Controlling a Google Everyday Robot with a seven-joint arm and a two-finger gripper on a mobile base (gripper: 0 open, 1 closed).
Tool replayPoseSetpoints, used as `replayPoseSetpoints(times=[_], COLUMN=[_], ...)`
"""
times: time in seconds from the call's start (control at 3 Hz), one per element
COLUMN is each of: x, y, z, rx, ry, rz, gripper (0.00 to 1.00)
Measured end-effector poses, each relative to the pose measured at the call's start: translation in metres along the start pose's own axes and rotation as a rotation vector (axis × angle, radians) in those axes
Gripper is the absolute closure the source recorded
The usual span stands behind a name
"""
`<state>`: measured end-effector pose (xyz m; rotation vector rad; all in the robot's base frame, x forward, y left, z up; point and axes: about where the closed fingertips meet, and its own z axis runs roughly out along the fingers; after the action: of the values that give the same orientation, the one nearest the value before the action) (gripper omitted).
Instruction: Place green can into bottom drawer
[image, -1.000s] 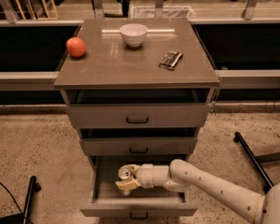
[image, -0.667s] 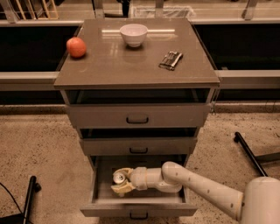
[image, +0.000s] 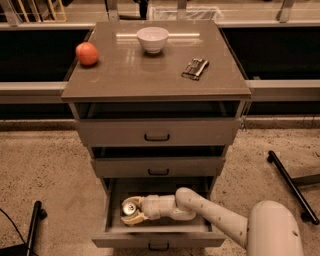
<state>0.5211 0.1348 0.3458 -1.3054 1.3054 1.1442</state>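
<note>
The bottom drawer (image: 157, 239) is pulled open at the foot of the grey-beige cabinet. My gripper (image: 132, 211) reaches into it from the right, low over the drawer floor at its left side. The fingers (image: 134, 219) are closed around the green can (image: 130, 206). Only the can's silver top with the pull tab shows; its green side is hidden by the fingers and the drawer shadow. I cannot tell whether the can rests on the drawer floor.
The two upper drawers (image: 157, 132) are shut. On the cabinet top (image: 150, 65) are a red apple (image: 87, 53), a white bowl (image: 152, 39) and a dark snack packet (image: 194, 68). A black leg (image: 292, 186) lies on the floor at right, another black leg (image: 34, 225) at left.
My gripper has moved left and deeper into the bottom drawer with the can in it, from the drawer's middle toward its left side.
</note>
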Motion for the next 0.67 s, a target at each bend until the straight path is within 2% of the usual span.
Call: replayPoseSetpoints(times=[0.33,0.67], x=[0.011,0.029], y=[-0.002,-0.006], z=[0.015,0.031], rx=[-0.043,-0.072], ry=[-0.026,-0.052], rz=[-0.036,-0.039], gripper=[1.00,1.00])
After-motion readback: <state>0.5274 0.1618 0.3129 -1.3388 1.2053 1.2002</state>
